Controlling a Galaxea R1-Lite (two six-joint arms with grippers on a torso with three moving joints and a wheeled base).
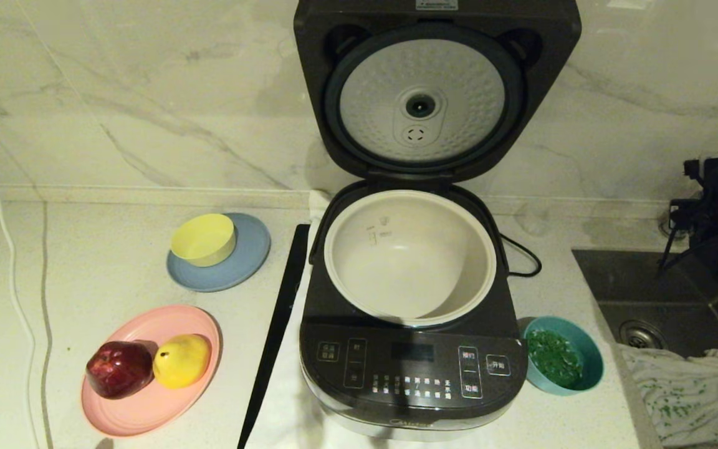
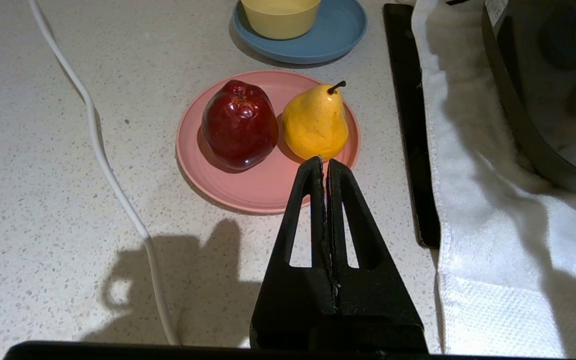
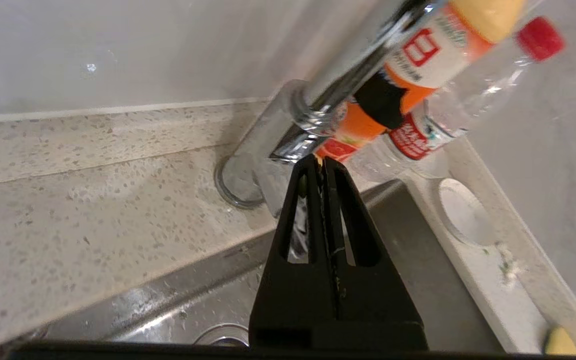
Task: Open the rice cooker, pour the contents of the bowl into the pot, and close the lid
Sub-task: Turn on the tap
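- Lid point(image 1: 422, 103) raised upright behind rice cooker point(image 1: 410, 368); opening step judged done.
- Pot point(image 1: 410, 257) seated in cooker, apparently empty.
- Bowl point(image 1: 562, 363) of chopped green on table point(image 1: 85, 262), just right of cooker front; pouring and closing left.
- Right end effector point(image 3: 322, 162) pressed closed, empty, over sink point(image 1: 664, 293) near tap.
- Left end effector point(image 2: 324, 164) closed, empty, parked near pink plate point(image 2: 263, 192).
- White panel characters on cooker too small to read; bottle label red and orange, text unclear.
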